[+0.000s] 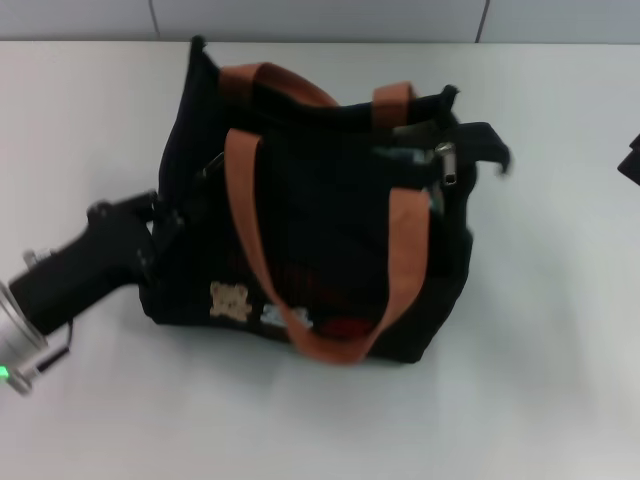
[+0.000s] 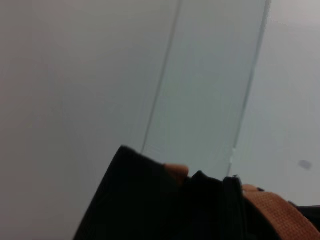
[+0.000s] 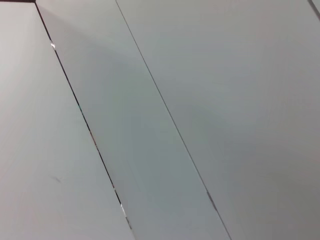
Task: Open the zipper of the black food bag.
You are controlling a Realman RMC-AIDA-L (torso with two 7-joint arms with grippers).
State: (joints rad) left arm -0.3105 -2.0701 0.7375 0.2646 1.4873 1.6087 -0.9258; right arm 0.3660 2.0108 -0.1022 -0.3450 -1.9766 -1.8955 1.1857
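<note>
The black food bag [image 1: 320, 230] stands on the white table, with two orange-brown strap handles [image 1: 250, 215] and a cream bear patch [image 1: 230, 300] on its near side. The zipper's silver pull tab [image 1: 447, 163] sits at the right end of the bag's top, where the edges are parted. My left gripper [image 1: 160, 228] presses against the bag's left end, black on black. The left wrist view shows the bag's fabric [image 2: 150, 210] and a strap [image 2: 275, 215] close up. Only a dark tip of my right gripper [image 1: 631, 160] shows at the right edge, well away from the bag.
The white table [image 1: 540, 380] stretches out around the bag. A pale panelled wall [image 1: 300, 18] runs along its far edge. The right wrist view shows only pale panels with thin seams [image 3: 90, 130].
</note>
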